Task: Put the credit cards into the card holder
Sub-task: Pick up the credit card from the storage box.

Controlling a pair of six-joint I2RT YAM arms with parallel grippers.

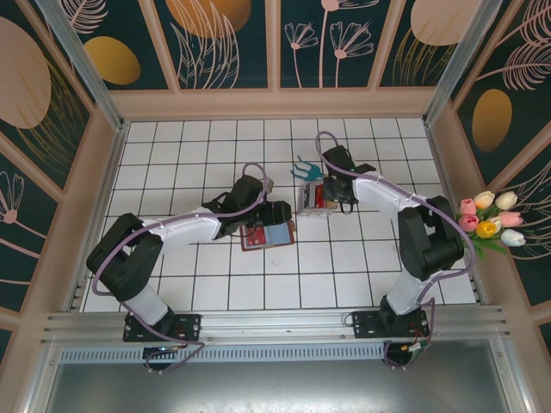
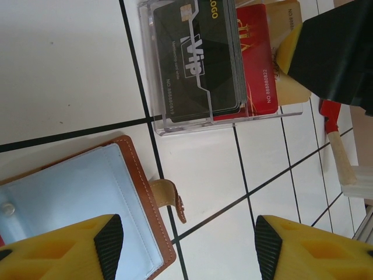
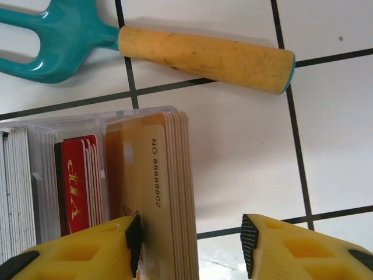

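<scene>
a: work surface?
b: white tiled table point(image 1: 198, 284) with a black grid, filling the middle of the top view.
a: left end effector?
b: left gripper point(image 2: 186, 245), with yellow fingers and black pads, at the lower edge of its wrist view. the jaws stand wide. the wallet's edge and bare tile lie between them and nothing is held.
a: right end effector?
b: right gripper point(image 3: 192, 239), at the lower edge of its wrist view. the jaws are partly spread around the edge of a card stack. the pad at frame left touches the stack, and the other pad stands apart from it.
a: card holder?
b: reddish-brown leather wallet point(image 2: 76, 192), lying open with its pale blue lining up, at the lower left of the left wrist view. its strap tab points to frame right.
a: container?
b: clear plastic box point(image 2: 175, 123), upper middle of that view, apart from the wallet.
a: tool?
b: garden fork point(image 3: 204, 55), teal head and yellow cylindrical handle, across the top of the right wrist view, near the box.
a: cards?
b: tan plastic cards point(image 3: 157, 198), red plastic cards point(image 3: 76, 186) and black plastic cards point(image 2: 198, 58) all stand on edge in the box. the tan stack is at the right gripper.
</scene>
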